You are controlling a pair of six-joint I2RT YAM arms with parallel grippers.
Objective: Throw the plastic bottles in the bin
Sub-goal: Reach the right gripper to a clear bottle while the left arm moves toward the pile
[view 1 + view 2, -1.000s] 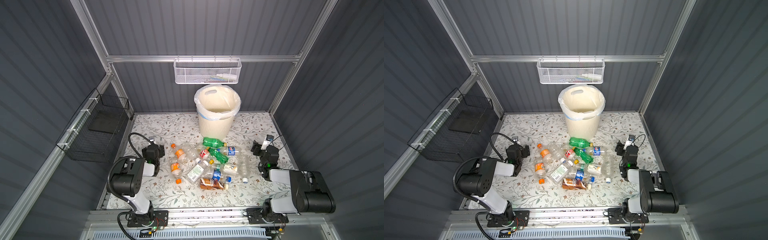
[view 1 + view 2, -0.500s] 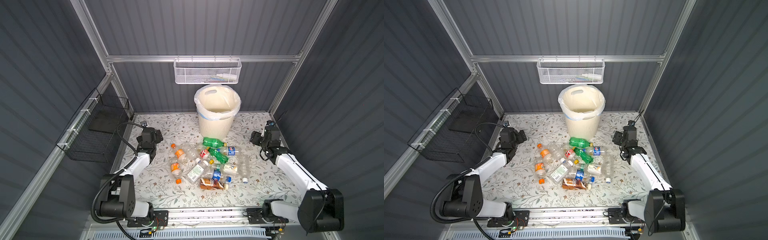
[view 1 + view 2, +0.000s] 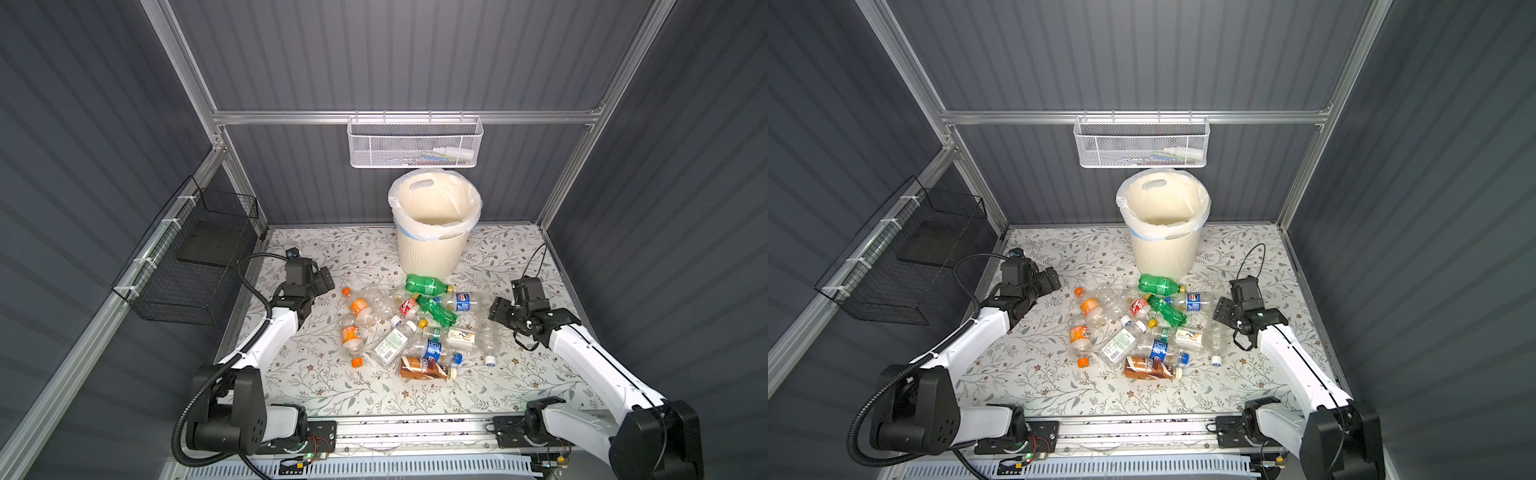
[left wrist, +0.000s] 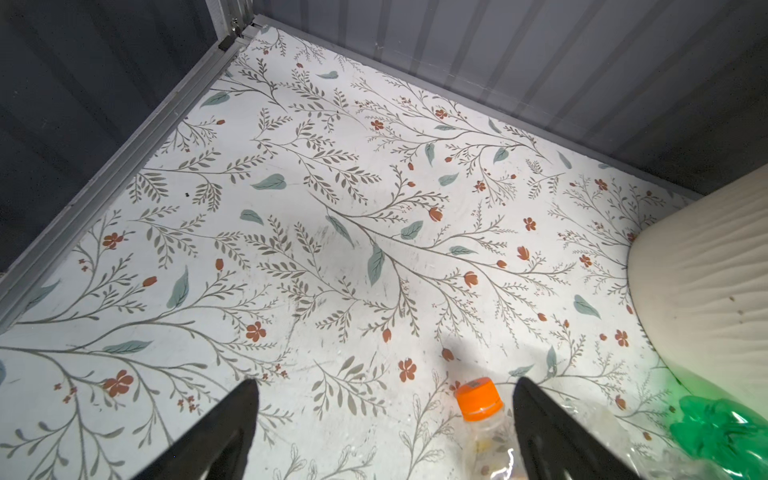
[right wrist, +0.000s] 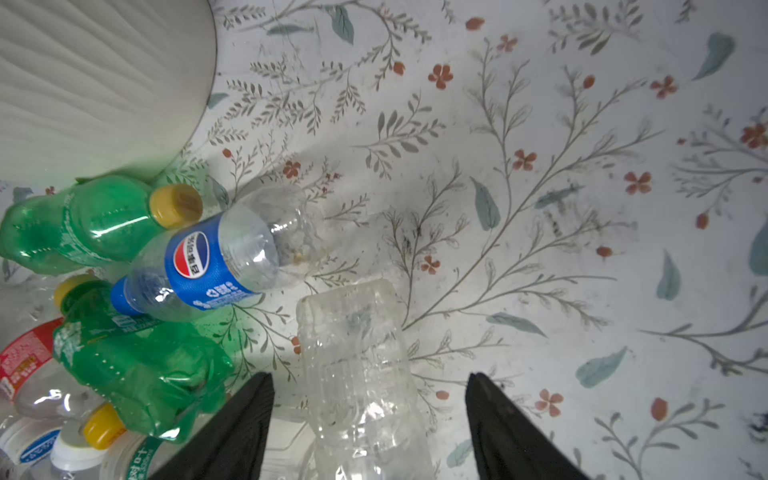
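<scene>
Looking across the flowered table (image 3: 374, 395), you see the bin (image 3: 432, 249) upright at the back, with the bottles (image 3: 415, 328) lying heaped just in front of it. Your left gripper (image 3: 323, 281) hangs beside the heap's left edge, your right gripper (image 3: 500, 313) beside its right. Only the wrist views show the grip. The left fingers (image 4: 224, 436) stand wide apart, with an orange-capped bottle (image 4: 484, 419) between them, close by one finger. The right fingers (image 5: 241, 428) are spread around a clear bottle (image 5: 357, 365), with gaps on either side. A second ago both arms sat folded near the front rail (image 3: 415, 424).
</scene>
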